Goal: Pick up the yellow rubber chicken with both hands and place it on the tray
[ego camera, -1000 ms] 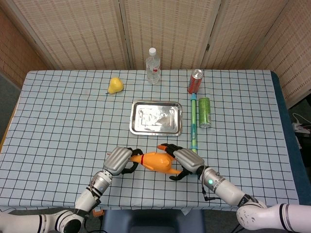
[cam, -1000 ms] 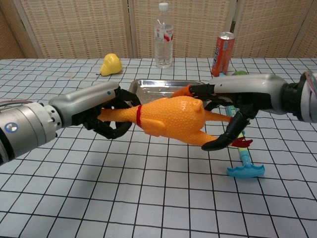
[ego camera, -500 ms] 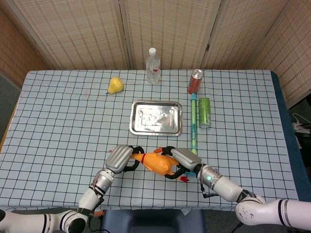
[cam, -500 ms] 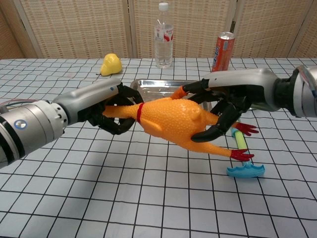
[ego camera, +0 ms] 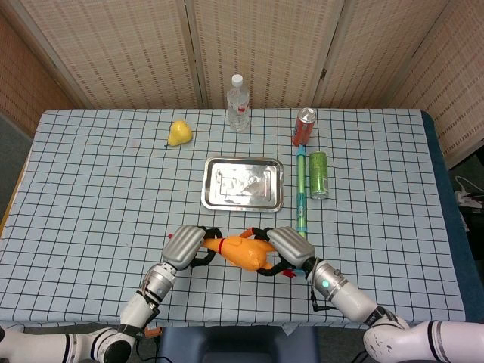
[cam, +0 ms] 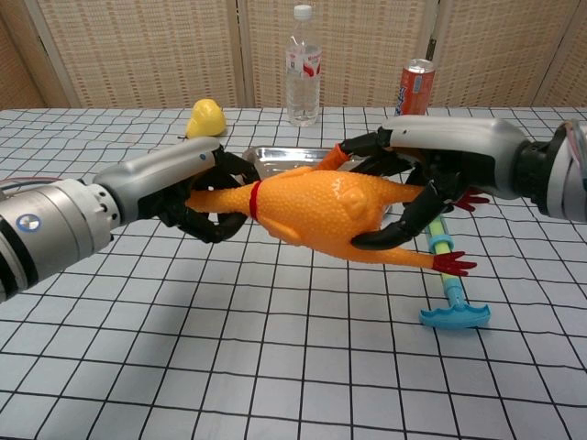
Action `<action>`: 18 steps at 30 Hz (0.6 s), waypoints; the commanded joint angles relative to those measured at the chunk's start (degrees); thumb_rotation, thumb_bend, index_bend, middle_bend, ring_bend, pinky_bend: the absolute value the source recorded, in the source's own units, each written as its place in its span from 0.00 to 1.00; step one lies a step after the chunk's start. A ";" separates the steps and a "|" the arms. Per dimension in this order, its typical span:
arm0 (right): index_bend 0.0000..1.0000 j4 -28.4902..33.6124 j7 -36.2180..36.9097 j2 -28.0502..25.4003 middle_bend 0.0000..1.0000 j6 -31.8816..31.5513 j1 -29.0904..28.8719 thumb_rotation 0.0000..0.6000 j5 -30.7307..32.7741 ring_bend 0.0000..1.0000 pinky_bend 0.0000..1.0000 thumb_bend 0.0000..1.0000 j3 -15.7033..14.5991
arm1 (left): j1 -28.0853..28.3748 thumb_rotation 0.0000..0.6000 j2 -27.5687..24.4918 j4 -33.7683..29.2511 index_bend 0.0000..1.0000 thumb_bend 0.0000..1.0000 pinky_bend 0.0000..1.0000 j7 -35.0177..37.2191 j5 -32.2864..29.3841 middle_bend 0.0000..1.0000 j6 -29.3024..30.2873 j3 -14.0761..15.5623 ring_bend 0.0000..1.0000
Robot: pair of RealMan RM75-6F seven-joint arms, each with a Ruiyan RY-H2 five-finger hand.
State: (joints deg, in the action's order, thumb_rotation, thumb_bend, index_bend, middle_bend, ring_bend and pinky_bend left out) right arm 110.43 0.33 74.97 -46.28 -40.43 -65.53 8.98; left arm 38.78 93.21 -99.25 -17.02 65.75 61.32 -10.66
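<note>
The yellow rubber chicken hangs in the air above the near part of the table, lying roughly level. My left hand grips its neck end by the red collar. My right hand wraps around its rear body, and the red feet stick out past it to the right. The silver tray sits on the cloth just beyond the chicken, with nothing in it.
Behind the tray stand a water bottle and a red can. A green can and a long green-blue stick lie right of the tray. A yellow pear sits at the back left.
Both hands have lifted the chicken a little higher and carried it slightly toward the tray. Its body has levelled out, and its feet have risen with it.
</note>
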 commanded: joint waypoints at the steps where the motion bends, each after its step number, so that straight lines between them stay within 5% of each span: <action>1: 0.97 0.55 0.75 -0.30 0.80 0.00 0.00 1.00 0.52 0.93 1.00 0.49 0.11 | 0.10 1.00 0.04 0.02 0.82 0.74 0.58 -0.23 -0.14 0.67 0.09 0.00 0.50; 3: 0.86 1.06 2.29 -1.12 0.77 1.10 -0.03 1.00 0.15 0.85 1.00 0.47 -0.04 | 0.17 1.00 -0.01 0.07 0.82 0.74 0.58 -0.38 -0.32 0.67 0.07 0.03 0.50; 5: 0.54 0.97 4.48 -2.03 0.61 2.19 -0.06 1.00 -0.94 0.63 0.89 0.43 0.20 | 0.18 1.00 -0.03 0.02 0.82 0.74 0.58 -0.21 -0.34 0.67 0.14 -0.03 0.50; 7: 0.15 0.10 6.75 -2.48 0.34 2.76 0.16 1.00 -2.12 0.32 0.56 0.37 0.28 | 0.21 1.00 -0.25 -0.21 0.82 0.74 0.58 0.03 -0.29 0.67 0.15 -0.13 0.51; 9: 0.02 0.72 11.46 -4.38 0.19 6.10 -0.23 1.00 -1.70 0.14 0.34 0.33 0.81 | 0.19 1.00 -0.50 -0.30 0.82 0.74 0.59 0.07 -0.08 0.67 0.31 -0.09 0.51; 13: 0.00 0.40 18.76 -6.50 0.01 10.64 -0.71 1.00 -3.28 0.00 0.09 0.18 1.83 | 0.17 1.00 -0.60 -0.92 0.82 0.74 0.59 1.24 -0.74 0.67 -0.38 -0.05 0.51; 18: 0.00 -0.07 27.31 -7.92 0.00 17.38 -2.00 1.00 -6.40 0.00 0.04 0.12 2.84 | 1.00 1.00 0.40 -0.73 0.82 0.74 0.60 1.14 -1.19 0.67 -1.17 -0.21 0.51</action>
State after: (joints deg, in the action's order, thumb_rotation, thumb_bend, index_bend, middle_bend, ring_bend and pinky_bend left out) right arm 110.80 23.17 68.59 -32.85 -41.52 -69.45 10.88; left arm 39.62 93.42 -100.06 -15.74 64.58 60.23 -10.83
